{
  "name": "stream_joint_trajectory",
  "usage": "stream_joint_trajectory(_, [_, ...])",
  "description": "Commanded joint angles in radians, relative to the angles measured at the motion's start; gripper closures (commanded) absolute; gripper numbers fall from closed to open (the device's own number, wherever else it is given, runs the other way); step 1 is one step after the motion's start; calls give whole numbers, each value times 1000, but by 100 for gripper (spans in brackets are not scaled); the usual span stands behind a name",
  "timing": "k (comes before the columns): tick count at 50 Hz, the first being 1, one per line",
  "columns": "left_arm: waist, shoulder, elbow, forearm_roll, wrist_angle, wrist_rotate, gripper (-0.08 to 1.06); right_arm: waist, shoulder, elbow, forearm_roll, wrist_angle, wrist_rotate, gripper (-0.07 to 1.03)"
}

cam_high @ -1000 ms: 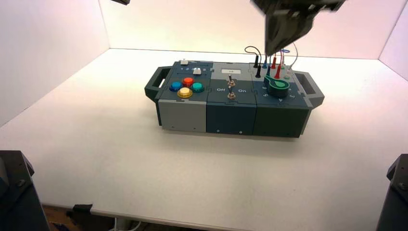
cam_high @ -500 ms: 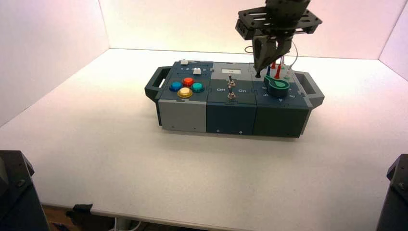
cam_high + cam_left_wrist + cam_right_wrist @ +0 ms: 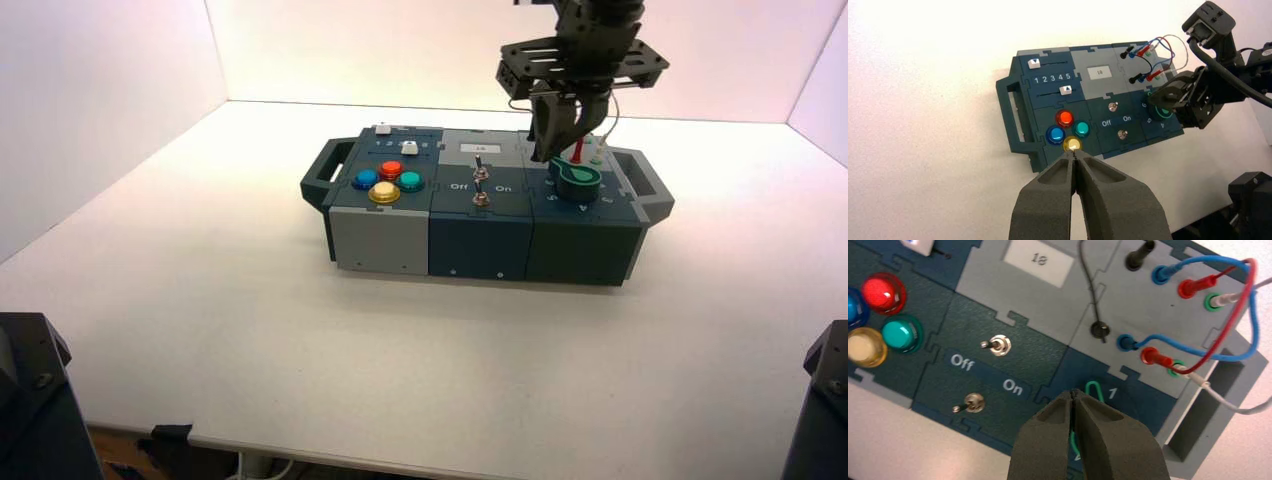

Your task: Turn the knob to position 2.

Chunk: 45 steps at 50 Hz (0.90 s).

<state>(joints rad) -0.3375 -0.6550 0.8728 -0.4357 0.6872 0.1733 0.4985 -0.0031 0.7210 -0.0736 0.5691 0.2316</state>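
Note:
The green teardrop knob (image 3: pixel 578 178) sits on the right end of the box (image 3: pixel 480 235). My right gripper (image 3: pixel 549 153) hangs shut just above the knob's pointed end. In the right wrist view the shut fingertips (image 3: pixel 1074 393) cover most of the knob (image 3: pixel 1093 388); only its glossy green tip shows, next to a white digit 1 (image 3: pixel 1113 393). Position 2 is hidden behind the fingers. My left gripper (image 3: pixel 1075 156) is shut on nothing, held well off the box's front, and from there the right gripper (image 3: pixel 1154 96) shows over the knob (image 3: pixel 1163 113).
Behind the knob stand red, blue, black and white wire plugs (image 3: pixel 577 148) with looping leads. Two metal toggle switches (image 3: pixel 480 185) marked Off and On fill the middle block. Coloured pushbuttons (image 3: pixel 388 181) and two white sliders (image 3: pixel 1065 90) occupy the left block.
My right gripper has come down from the top of the high view and settled just over the knob's pointed end. The box and the knob have not moved.

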Motion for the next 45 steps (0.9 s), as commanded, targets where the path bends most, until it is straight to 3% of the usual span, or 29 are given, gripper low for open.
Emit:
stream_joint_trajectory(1, [-6,-5,-32,-3,-5,2,101,-9,-3,-15,-8,-6,-8,99])
stream_joint_trajectory(21, [-6,3,-34,-2,-5,3,101,-15,64,-32,-38,-8,-6,99])
stream_joint_trajectory(45, [-6,23,-40,-3,-5,5,101,-48,44,-34,-66,14,-8,99])
